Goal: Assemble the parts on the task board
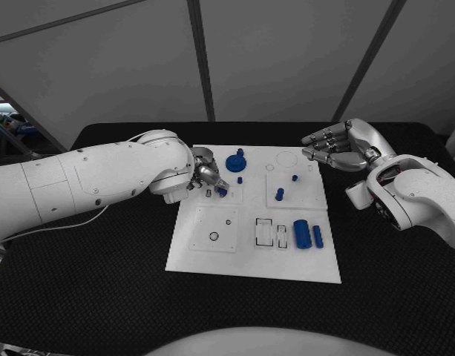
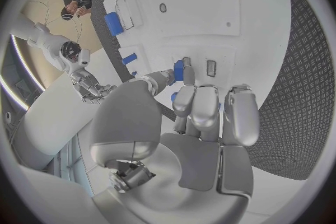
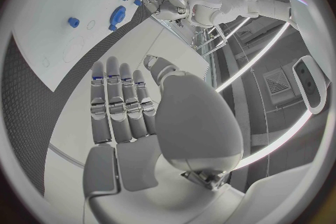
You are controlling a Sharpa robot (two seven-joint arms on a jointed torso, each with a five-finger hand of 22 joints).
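Observation:
The white task board (image 1: 217, 256) lies in the middle of the black table. My left hand (image 1: 204, 176) hovers over the board's far left part and pinches a small blue part (image 2: 179, 71) between thumb and fingertips, just above a pair of small slots (image 2: 210, 68). My right hand (image 1: 335, 144) hangs open with straight fingers (image 3: 122, 106) over the table past the board's far right corner, holding nothing. A blue gear-like part (image 1: 236, 163) stands near the left hand. A blue peg (image 1: 280, 194) stands mid-board. A thick blue cylinder (image 1: 302, 233) and a thinner one (image 1: 318, 236) lie at the board's right.
Small blue studs (image 1: 294, 178) and round holes (image 1: 213, 236) dot the board, with rectangular recesses (image 1: 263, 231) near its middle. Black table (image 1: 99, 297) surrounds the board on all sides. My left forearm (image 1: 88, 178) reaches in over the table's left side.

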